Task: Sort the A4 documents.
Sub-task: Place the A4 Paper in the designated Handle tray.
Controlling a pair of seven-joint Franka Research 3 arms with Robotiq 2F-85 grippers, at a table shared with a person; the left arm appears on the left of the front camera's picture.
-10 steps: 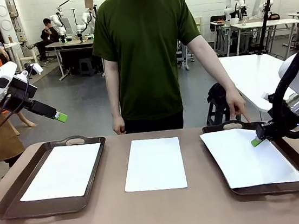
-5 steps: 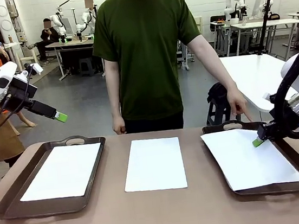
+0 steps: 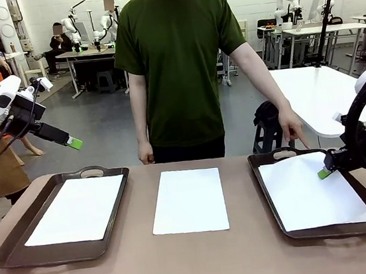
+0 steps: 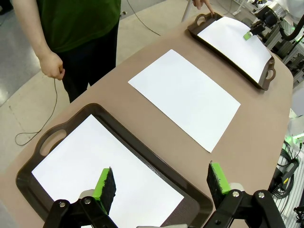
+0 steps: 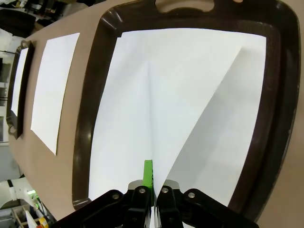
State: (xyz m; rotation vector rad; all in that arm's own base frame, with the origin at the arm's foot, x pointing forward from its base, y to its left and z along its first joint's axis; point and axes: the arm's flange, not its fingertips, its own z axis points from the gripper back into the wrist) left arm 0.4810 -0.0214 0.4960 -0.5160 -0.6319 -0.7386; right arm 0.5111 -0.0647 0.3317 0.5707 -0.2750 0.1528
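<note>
The right sheet (image 3: pixel 310 195) lies inside the right tray (image 3: pixel 341 230), tented up in a crease where the right gripper (image 3: pixel 324 173) has it. That gripper's green pads are pressed together, pinching the paper near its right edge. In the right wrist view a slanted paper edge crosses another white sheet beneath beside the crease. The person's hand (image 3: pixel 291 129) points down at the tray's far handle.

The middle sheet (image 3: pixel 189 200) rests flat on the bare bench (image 3: pixel 185 264) between the trays, touching neither. The left sheet (image 3: pixel 77 209) lies flat in the left tray (image 3: pixel 50 255). Above that tray hangs the left gripper (image 4: pixel 161 180) – fingers spread wide, holding nothing.
</note>
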